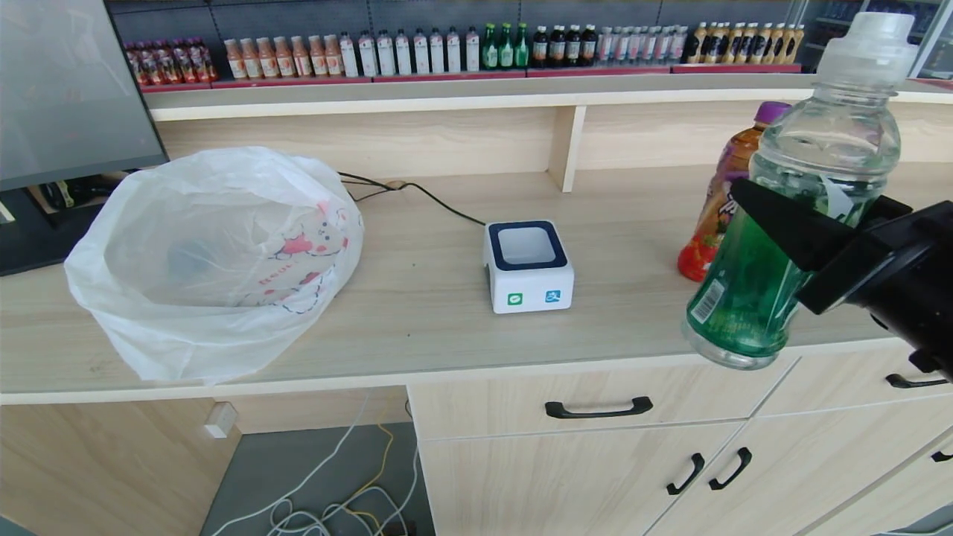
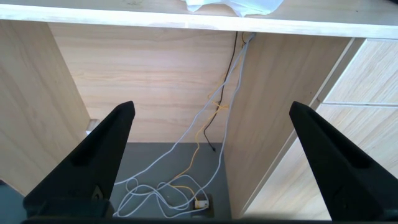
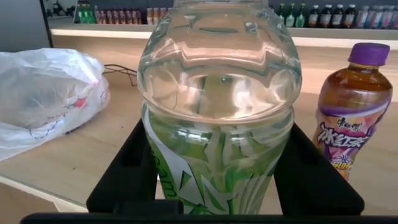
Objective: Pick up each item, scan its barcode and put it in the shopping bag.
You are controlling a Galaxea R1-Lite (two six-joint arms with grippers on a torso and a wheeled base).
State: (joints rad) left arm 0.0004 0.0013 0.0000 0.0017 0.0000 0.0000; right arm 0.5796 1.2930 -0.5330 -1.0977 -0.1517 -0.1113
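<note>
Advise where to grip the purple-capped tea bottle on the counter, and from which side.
Take the tea bottle around its round body below the shoulder, jaws level, coming from the front edge of the counter. It stands upright with a narrow neck and the back panel behind it. The right gripper is shut on the clear bottle, so likely free that first.

The wooden counter (image 1: 417,324) bears a shopping bag (image 1: 216,253), scanner (image 1: 528,266) and tea bottle (image 1: 711,223).
</note>
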